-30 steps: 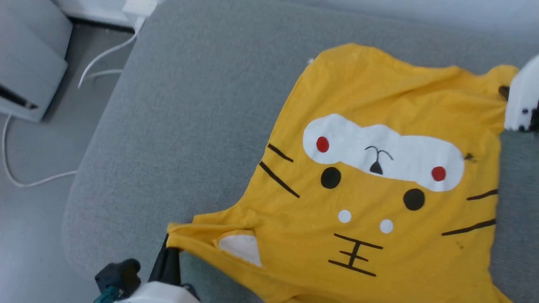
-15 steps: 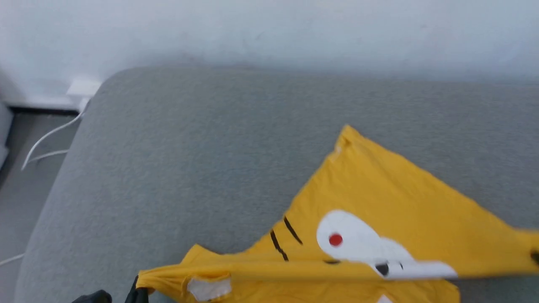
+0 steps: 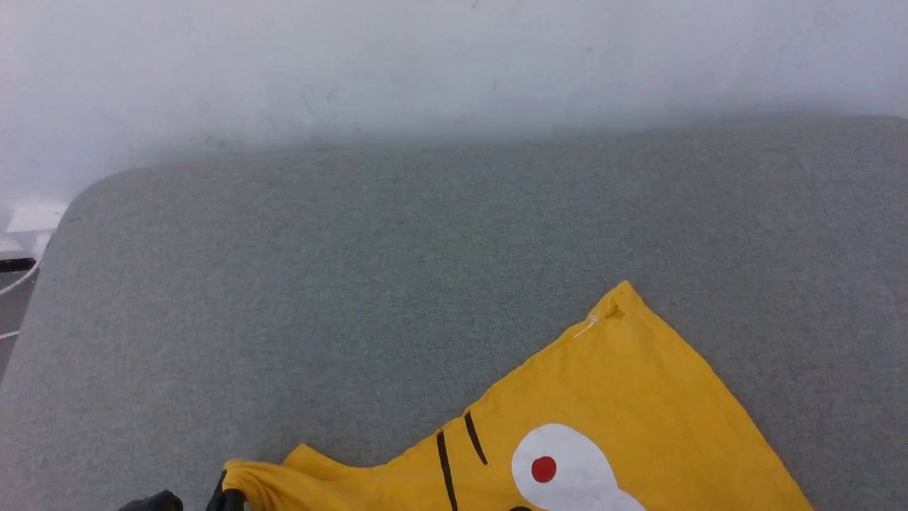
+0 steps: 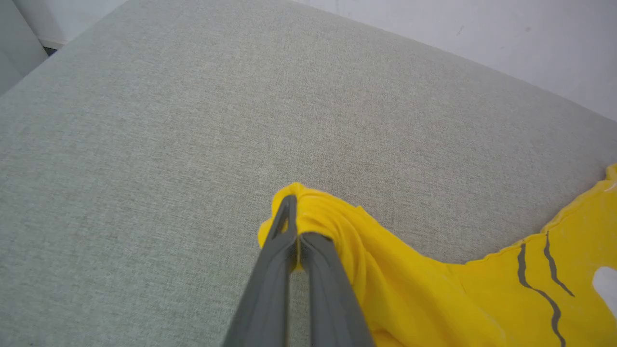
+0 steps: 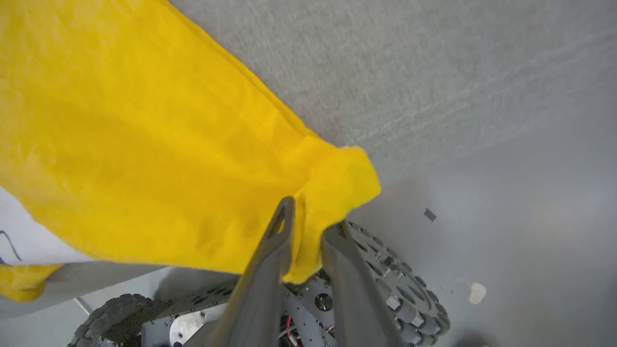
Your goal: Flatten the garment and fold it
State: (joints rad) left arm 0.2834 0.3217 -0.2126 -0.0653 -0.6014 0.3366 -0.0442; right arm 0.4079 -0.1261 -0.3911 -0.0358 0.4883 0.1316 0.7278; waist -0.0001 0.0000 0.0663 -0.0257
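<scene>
Holds the garment point(image 3: 624, 397) print-up on the near part of the grey cushion point(image 3: 355, 284), drawn out between two corners, probably to flatten it before folding. Pinches one bunched corner in the left claw point(image 4: 296, 219), closed tight on the cloth. Has another corner between the narrowly parted fingers of the right claw point(image 5: 308, 224), past the cushion's edge; cannot tell whether gripped or loose.

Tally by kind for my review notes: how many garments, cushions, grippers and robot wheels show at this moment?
garment: 1
grey cushion: 1
grippers: 2, the left gripper and the right gripper
wheels: 2
Total: 6
</scene>
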